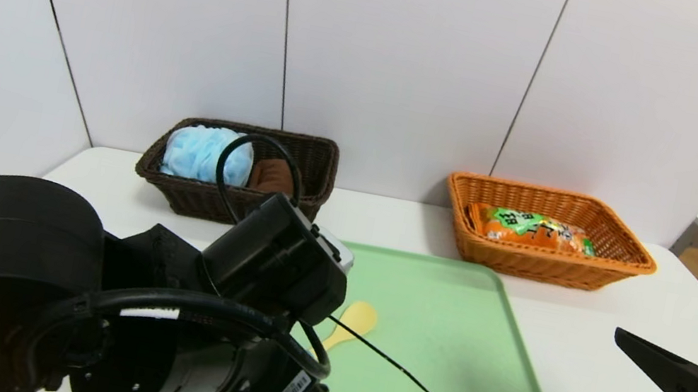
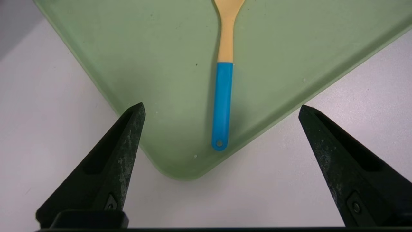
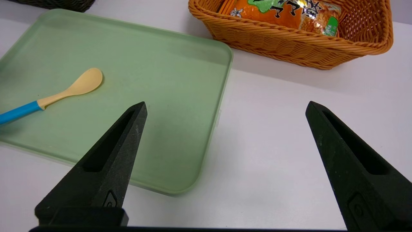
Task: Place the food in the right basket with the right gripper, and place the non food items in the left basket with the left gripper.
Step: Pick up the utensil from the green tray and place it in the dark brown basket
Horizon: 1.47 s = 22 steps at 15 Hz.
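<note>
The step in hand looks to be lifting the spoon (image 2: 222,103) with the left gripper (image 2: 222,111), whose fingers are spread wide with nothing between them, over the near left corner of the tray (image 1: 436,355). The spoon lies on that tray, the end of its handle just inside the near left corner and its bowl pointing in toward the middle, away from the near edge. To do this well, the gripper should come straight down with one finger on each side of the handle, a little up from the holed end, so that the fingertips clear the raised rim. It would be wise to close gently and low, since a thin handle could roll or slip out if pinched too high, then raise the spoon before swinging it to the dark basket (image 1: 232,204) beyond the tray's far left corner. The spoon has a smooth, pale yellow bowl and neck and a bright blue handle with a small round hole near its end. The blue puff (image 1: 206,153) and brown towel (image 1: 273,175) sit in the dark basket, the snack bag (image 1: 530,229) in the orange basket (image 1: 545,266). The right gripper (image 3: 227,103), fingers wide apart and holding nothing, is idle beyond the tray's right edge.
</note>
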Motion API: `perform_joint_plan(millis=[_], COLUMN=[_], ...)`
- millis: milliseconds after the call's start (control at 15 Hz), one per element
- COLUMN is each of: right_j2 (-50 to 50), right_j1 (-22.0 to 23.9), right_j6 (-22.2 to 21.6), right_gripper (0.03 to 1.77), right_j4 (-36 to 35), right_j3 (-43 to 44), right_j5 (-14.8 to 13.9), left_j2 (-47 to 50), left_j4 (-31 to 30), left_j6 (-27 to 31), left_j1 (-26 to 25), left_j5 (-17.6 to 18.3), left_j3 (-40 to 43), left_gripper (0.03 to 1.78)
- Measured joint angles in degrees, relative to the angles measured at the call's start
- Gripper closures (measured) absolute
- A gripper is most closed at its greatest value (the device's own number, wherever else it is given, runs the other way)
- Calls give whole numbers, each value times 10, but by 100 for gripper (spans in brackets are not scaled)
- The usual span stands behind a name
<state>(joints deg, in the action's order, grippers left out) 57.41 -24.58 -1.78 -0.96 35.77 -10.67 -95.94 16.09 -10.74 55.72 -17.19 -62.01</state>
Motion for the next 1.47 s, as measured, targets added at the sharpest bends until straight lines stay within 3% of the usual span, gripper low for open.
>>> perform_joint_plan(millis=[1467], right_j2=[-11], right_j1=[0], right_j6=[8], right_gripper=[10], right_j4=[0], right_j3=[1], right_j5=[-2], left_j2=[-111], left_j4=[-49], left_j6=[-39], left_j1=[-14], left_j5=[-2], left_j3=[-11], left_gripper=[12])
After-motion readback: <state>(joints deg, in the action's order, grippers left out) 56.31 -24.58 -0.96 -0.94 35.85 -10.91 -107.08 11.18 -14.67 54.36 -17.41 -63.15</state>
